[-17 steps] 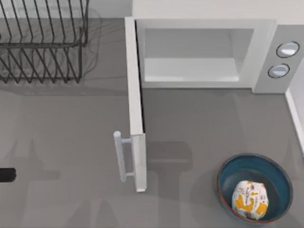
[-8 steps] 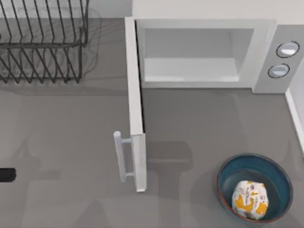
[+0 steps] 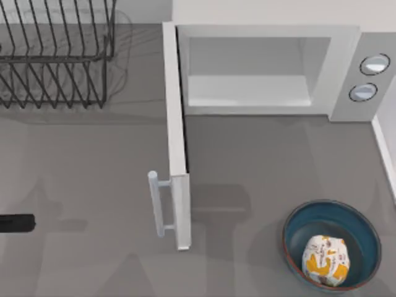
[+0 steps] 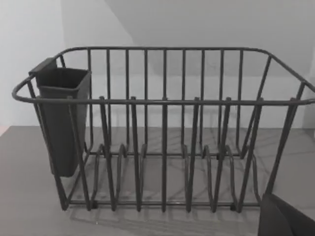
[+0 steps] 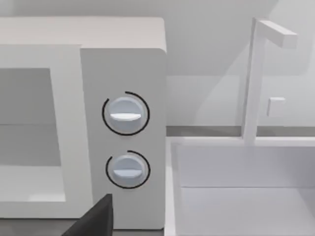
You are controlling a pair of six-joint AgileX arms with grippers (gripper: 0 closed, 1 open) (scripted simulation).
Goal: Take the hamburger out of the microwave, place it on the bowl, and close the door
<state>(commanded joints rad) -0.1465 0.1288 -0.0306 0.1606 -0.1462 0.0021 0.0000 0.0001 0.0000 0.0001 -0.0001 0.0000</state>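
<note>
- The left gripper [image 3: 18, 223] is poking in at the table's left edge, mostly cut off; whether it is spread is impossible to tell.
- It is reaching farther right than before.
- The hamburger [image 3: 325, 260] is sitting in the bowl [image 3: 365, 232]; the door [image 3: 176, 136] is standing open.

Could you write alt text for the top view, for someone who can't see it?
A white boxy microwave stands with its cavity empty and its white door swung wide open. At the table's right, a cream and orange hamburger sits inside a deep blue-teal bowl; a dark wire dish rack stands at left.
</note>
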